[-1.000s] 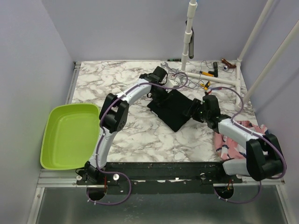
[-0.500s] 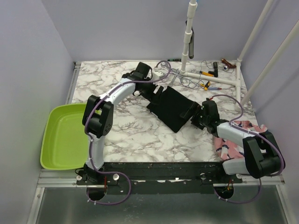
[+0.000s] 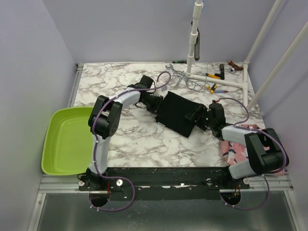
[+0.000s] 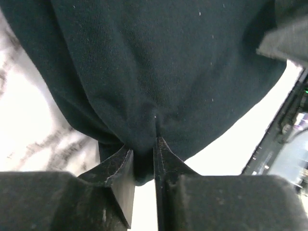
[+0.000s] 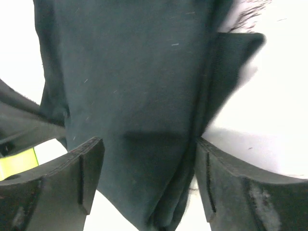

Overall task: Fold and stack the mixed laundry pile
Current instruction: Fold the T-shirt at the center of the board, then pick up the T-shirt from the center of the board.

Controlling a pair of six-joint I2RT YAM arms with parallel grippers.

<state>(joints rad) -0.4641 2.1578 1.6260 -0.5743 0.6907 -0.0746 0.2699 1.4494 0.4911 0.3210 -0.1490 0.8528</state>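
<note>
The large black garment point(image 3: 177, 113) lies folded in the middle of the marble table point(image 3: 134, 139). My left gripper point(image 3: 157, 103) is at its left edge, shut on a pinch of the black cloth point(image 4: 159, 72); the gripper point(image 4: 143, 145) has its jaws almost together. My right gripper point(image 3: 202, 118) is at the garment's right edge, open, with the black cloth point(image 5: 134, 96) lying between its wide jaws point(image 5: 148, 147). The pink printed garment point(image 3: 243, 144) lies at the right table edge, partly under my right arm. The striped garment is not in view.
A lime green basin point(image 3: 67, 139) sits at the left table edge. Hand tools and cables point(image 3: 211, 77) lie at the back right beside a white pipe frame point(image 3: 192, 43).
My left gripper moved a little at the black garment's left edge and is shut on it. The garment has shifted and looks more compact. The right gripper hardly moved.
</note>
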